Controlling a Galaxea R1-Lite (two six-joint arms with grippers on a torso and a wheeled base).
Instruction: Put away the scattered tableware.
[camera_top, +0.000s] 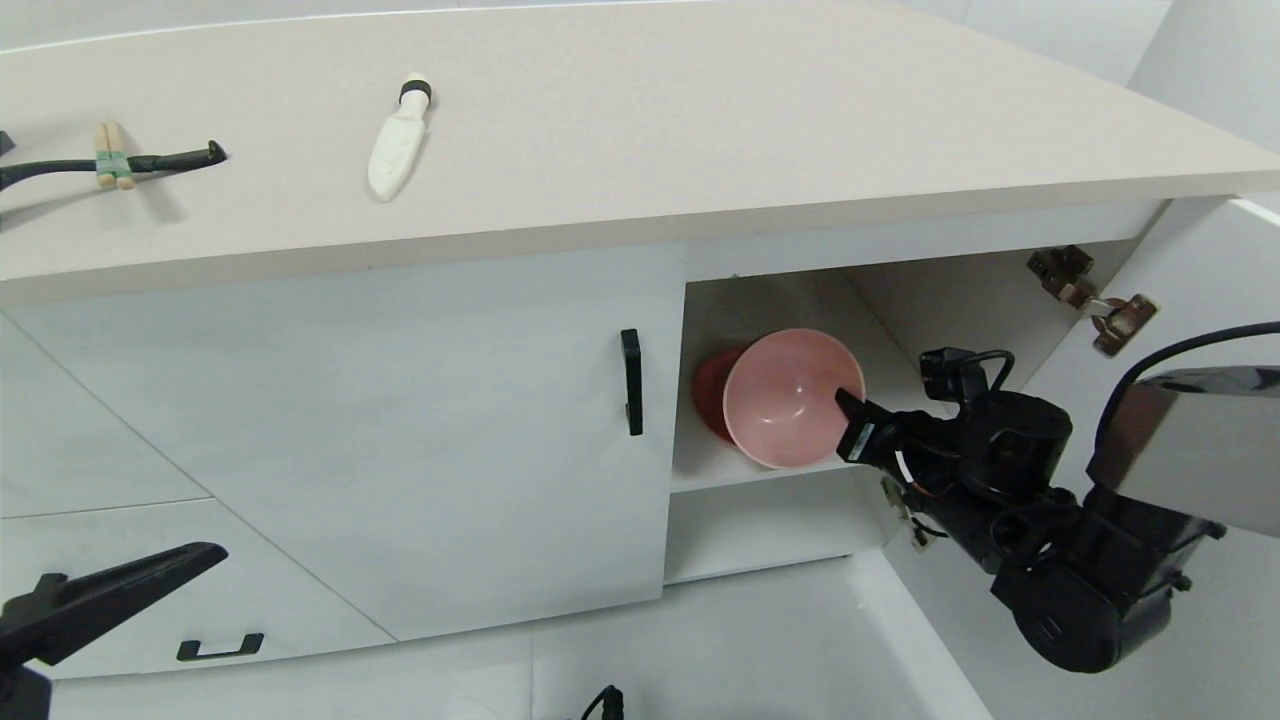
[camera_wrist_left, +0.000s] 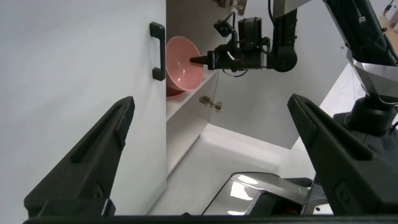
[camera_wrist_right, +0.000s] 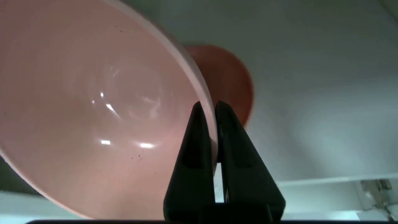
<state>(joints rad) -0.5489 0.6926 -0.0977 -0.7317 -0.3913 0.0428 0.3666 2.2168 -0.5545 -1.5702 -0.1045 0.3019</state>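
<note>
Gripping the rim of the pink bowl (camera_top: 785, 395), the right gripper (camera_top: 848, 402) has its two black fingers (camera_wrist_right: 231, 155) pinched narrow with the bowl's thin edge sandwiched between them. The bowl sits tipped on its side in the open cabinet compartment (camera_top: 760, 300), its mouth facing out into the room, low over the front edge of the white shelf (camera_top: 700, 470); whether it touches the shelf I cannot tell. Just behind it, deeper in the compartment, is a red vessel (camera_top: 708, 388), mostly hidden by the bowl. Beside the compartment, the neighbouring cabinet door (camera_top: 400, 430) is closed, its black handle (camera_top: 631, 382) near the bowl. On the other side the open door's metal hinges (camera_top: 1092, 293) show. The left gripper (camera_wrist_left: 211, 106) hangs low in front of the closed door, well apart from the bowl, its jaws spread wide and holding nothing. Up on the beige countertop (camera_top: 750, 120) lie a white knife (camera_top: 398, 140) with a black band on its handle and, farther left, a pair of wooden chopsticks (camera_top: 112, 155) with a thin black item (camera_top: 175, 158) lying across them.
</note>
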